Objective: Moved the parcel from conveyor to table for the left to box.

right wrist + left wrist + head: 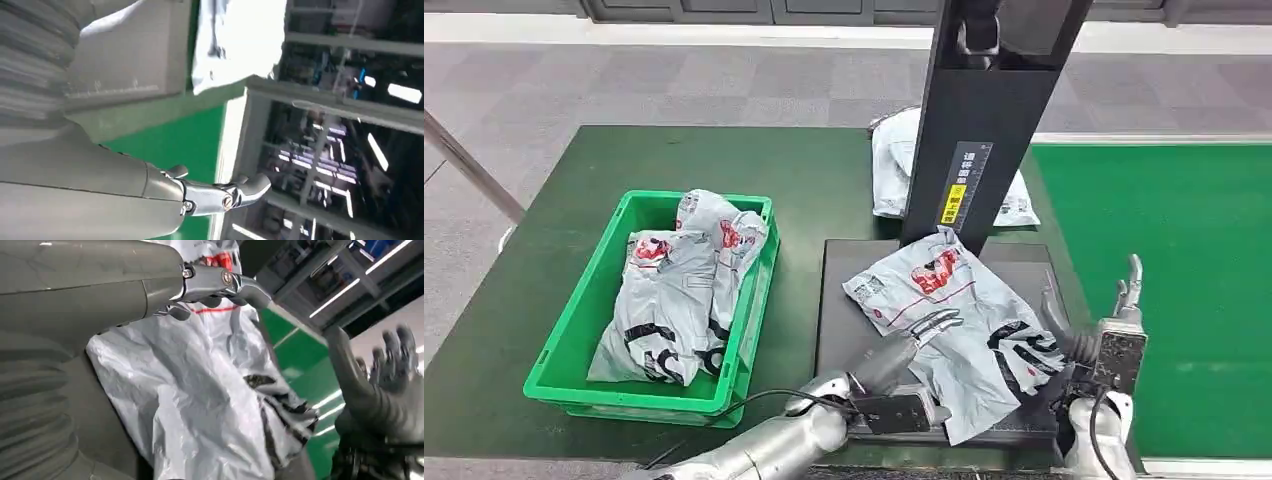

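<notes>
green felt table takes up most of your view, with the brighter green conveyor running along its right side. next biggest is the black scanner post rising from the dark platform in the middle. left of that you've got the green crate with a couple of grey bagged parcels already stuffed in it. another grey bag sits on the far side, half hidden behind the post.

the parcel you care about is a crinkly grey poly bag with red and black print, lying flat on the platform just near of the post. your left hand rests on its near left part, fingers laid over the plastic; can't tell if it's actually gripping. your right hand hangs at the parcel's right edge, fingers spread and pointing up, holding nothing.
</notes>
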